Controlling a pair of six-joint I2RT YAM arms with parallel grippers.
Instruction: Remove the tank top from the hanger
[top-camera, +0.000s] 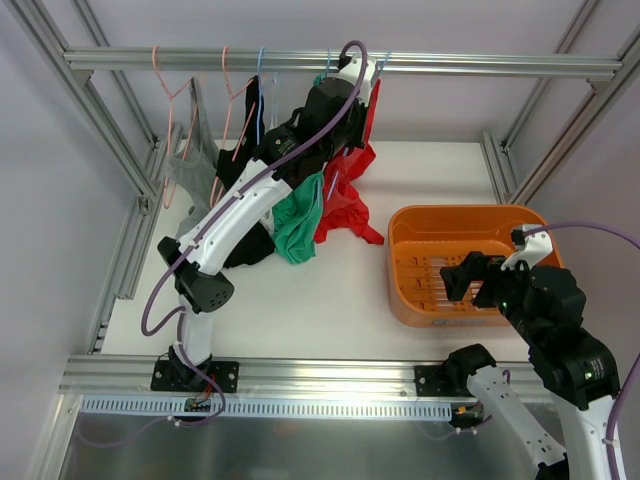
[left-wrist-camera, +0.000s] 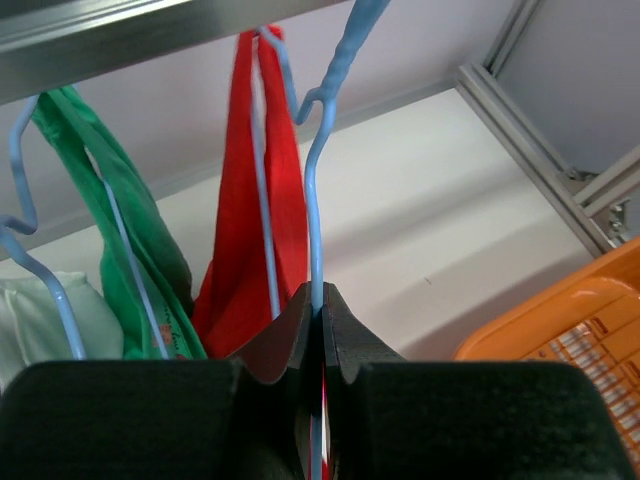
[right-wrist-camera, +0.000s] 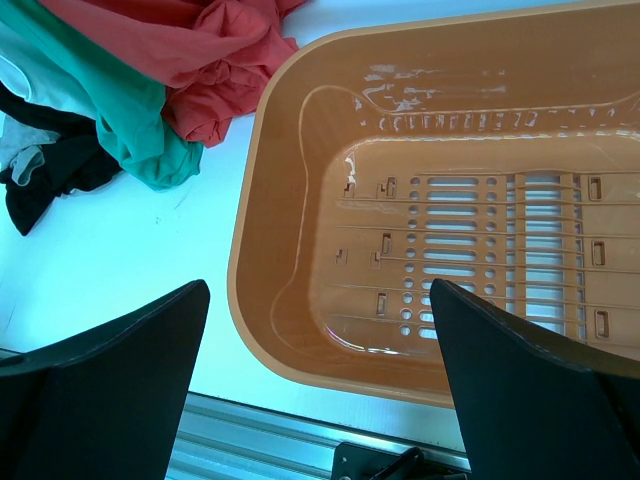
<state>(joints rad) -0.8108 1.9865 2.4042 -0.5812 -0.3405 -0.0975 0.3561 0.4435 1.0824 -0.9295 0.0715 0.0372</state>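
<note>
A red tank top hangs from a blue wire hanger on the metal rail. In the left wrist view the red tank top drapes just left of that wire. My left gripper is raised to the rail. In its wrist view the left gripper is shut on the blue hanger's wire just below the hook. My right gripper hovers over the orange basket. In its wrist view the right gripper is open and empty.
A green tank top hangs on another blue hanger left of the red one. A black garment and a grey top on pink hangers hang further left. The basket's rim stands at the table's front right.
</note>
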